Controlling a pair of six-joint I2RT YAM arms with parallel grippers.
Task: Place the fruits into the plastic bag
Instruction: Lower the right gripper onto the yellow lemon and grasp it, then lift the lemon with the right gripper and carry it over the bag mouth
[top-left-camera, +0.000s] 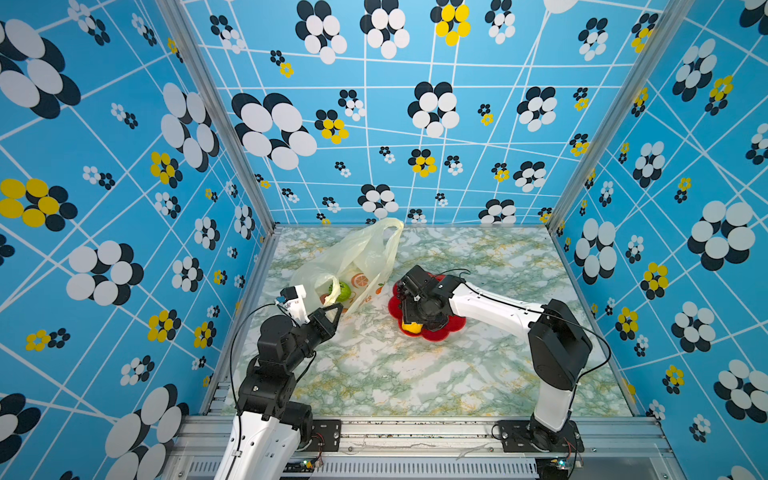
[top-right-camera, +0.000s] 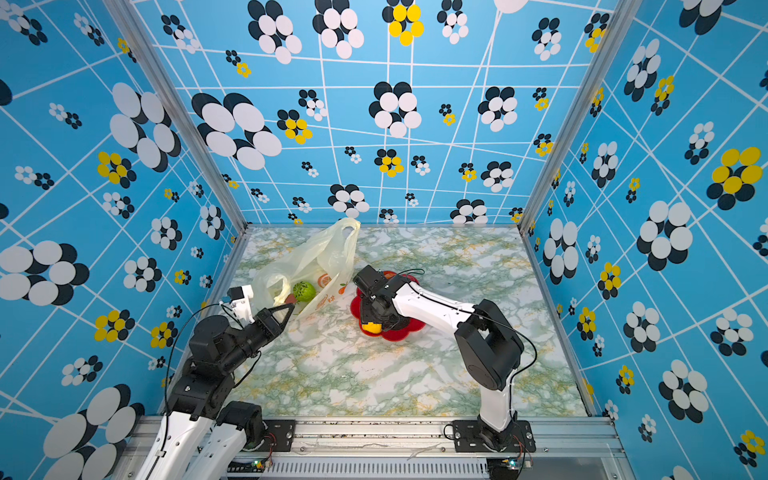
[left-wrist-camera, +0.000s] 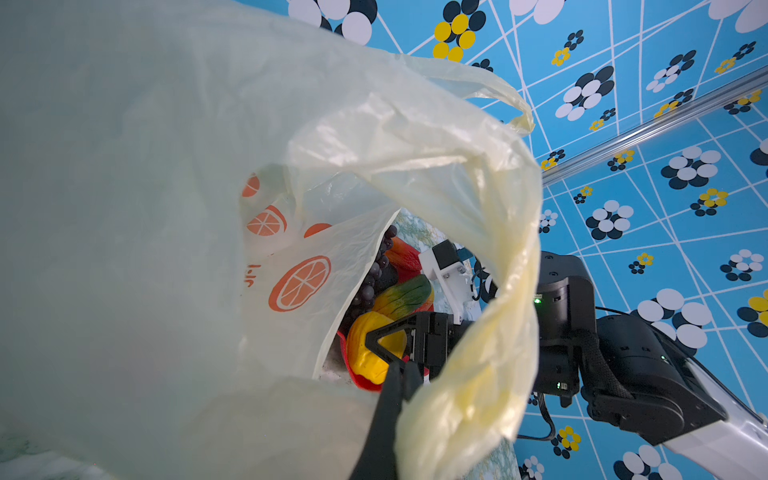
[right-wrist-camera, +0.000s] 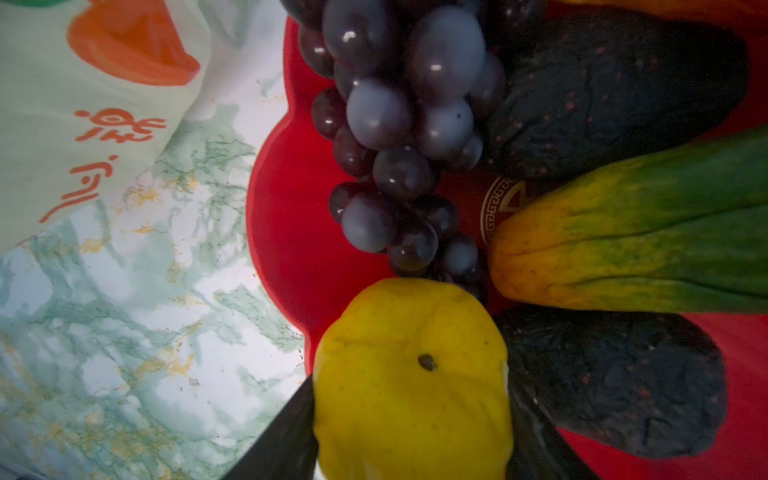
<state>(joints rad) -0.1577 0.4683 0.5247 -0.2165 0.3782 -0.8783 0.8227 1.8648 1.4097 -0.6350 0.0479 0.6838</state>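
The pale-yellow plastic bag (top-left-camera: 357, 253) (top-right-camera: 316, 253) lies at the back left, its mouth held up by my left gripper (top-left-camera: 337, 309) (left-wrist-camera: 401, 370), which is shut on the bag's rim. Inside the bag sits a bumpy green ball (top-left-camera: 343, 291). My right gripper (top-left-camera: 409, 322) (right-wrist-camera: 411, 399) is down in the red flower-shaped dish (top-left-camera: 451, 326), its fingers pressed against both sides of the yellow pepper-like piece (right-wrist-camera: 407, 332). Purple grapes (right-wrist-camera: 399, 124), two dark avocados (right-wrist-camera: 615, 91) and a green-yellow cucumber (right-wrist-camera: 631, 232) lie beside it in the dish.
The marbled table (top-left-camera: 395, 374) is walled on three sides by blue flowered panels. A metal rail (top-left-camera: 415, 428) with both arm bases runs along the front edge. The dish sits just right of the bag's mouth.
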